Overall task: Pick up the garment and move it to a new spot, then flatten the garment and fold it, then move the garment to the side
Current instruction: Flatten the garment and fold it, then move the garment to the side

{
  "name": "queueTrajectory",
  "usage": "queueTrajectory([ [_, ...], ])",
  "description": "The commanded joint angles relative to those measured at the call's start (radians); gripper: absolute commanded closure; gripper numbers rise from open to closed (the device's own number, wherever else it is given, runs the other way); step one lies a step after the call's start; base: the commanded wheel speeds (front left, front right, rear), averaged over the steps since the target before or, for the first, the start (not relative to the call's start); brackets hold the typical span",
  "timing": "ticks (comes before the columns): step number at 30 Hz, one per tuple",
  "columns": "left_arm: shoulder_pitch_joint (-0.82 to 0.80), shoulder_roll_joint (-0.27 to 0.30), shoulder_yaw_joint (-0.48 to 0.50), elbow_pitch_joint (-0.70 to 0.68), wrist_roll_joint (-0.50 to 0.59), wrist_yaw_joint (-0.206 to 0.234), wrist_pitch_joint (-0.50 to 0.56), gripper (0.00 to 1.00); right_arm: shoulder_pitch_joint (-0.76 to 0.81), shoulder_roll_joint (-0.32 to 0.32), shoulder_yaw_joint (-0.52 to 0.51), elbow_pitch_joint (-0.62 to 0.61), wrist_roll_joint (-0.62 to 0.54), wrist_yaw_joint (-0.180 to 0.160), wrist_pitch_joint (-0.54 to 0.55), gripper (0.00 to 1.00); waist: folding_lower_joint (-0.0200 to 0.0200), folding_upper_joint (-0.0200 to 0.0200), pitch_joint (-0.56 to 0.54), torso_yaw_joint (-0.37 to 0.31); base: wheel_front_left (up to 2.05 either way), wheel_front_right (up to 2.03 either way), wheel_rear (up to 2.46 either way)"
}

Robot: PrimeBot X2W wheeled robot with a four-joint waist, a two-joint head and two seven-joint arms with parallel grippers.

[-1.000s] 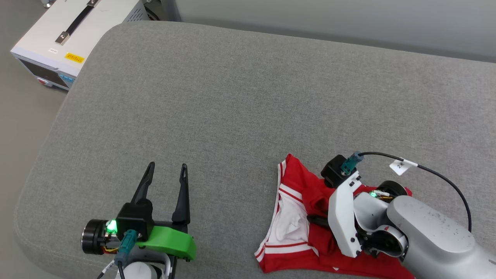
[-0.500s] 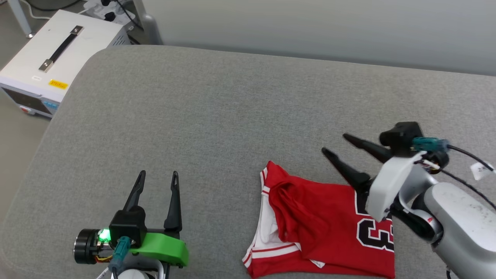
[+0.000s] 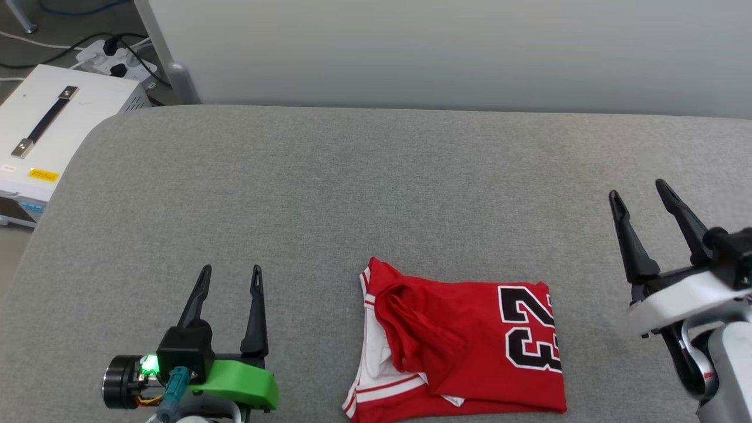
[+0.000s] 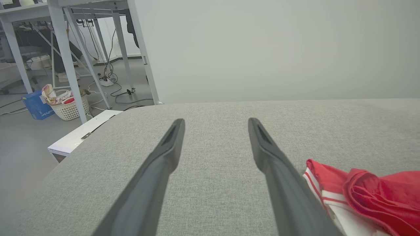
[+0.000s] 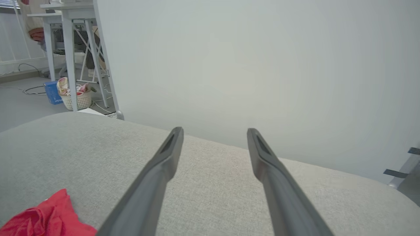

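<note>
Jaws of left gripper (image 3: 231, 269) and right gripper (image 3: 637, 189) are being held wide, empty, above the grey cushion (image 3: 352, 176), whose near edge is being occupied by the garment (image 3: 482, 352), judged soft, light, limp, pinchable at corners.

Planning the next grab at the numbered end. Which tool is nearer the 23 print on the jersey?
Right. The right tool is open off the edge of the jersey beside the 23 print; the left tool is open beyond the opposite, white-sleeved end.
</note>
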Motion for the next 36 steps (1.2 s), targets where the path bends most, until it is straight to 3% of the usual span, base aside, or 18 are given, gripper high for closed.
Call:
queueTrajectory([
  [1, 0.016, 0.004, 0.004, -0.005, 0.002, -0.001, -0.006, 0.00, 0.034, 0.026, -0.032, -0.020, -0.036, -0.001, -0.010, 0.00, 0.0000, -0.0001, -0.007, -0.008, 0.00, 0.00, 0.00],
  [9, 0.034, 0.002, 0.011, -0.021, -0.005, -0.002, -0.006, 0.00, 0.197, 0.166, -0.155, -0.134, -0.109, -0.001, -0.017, 0.00, 0.0000, -0.0001, -0.018, -0.019, 0.00, 0.00, 0.00],
  [15, 0.055, 0.000, 0.013, -0.023, -0.010, -0.004, -0.006, 0.00, 0.300, 0.215, -0.168, -0.167, -0.104, -0.001, -0.018, 0.00, 0.0000, -0.0001, -0.029, -0.019, 0.00, 0.00, 0.00],
  [28, 0.065, -0.005, 0.013, -0.020, -0.017, -0.008, -0.006, 0.00, 0.363, 0.225, -0.163, -0.170, -0.103, -0.001, -0.018, 0.00, 0.0000, -0.0001, -0.030, -0.009, 0.00, 0.00, 0.00],
  [36, 0.055, -0.007, 0.012, -0.015, -0.015, -0.007, -0.006, 0.00, 0.209, 0.144, -0.168, -0.221, -0.099, -0.001, -0.018, 0.00, 0.0000, -0.0001, -0.018, -0.006, 0.00, 0.00, 0.00],
])
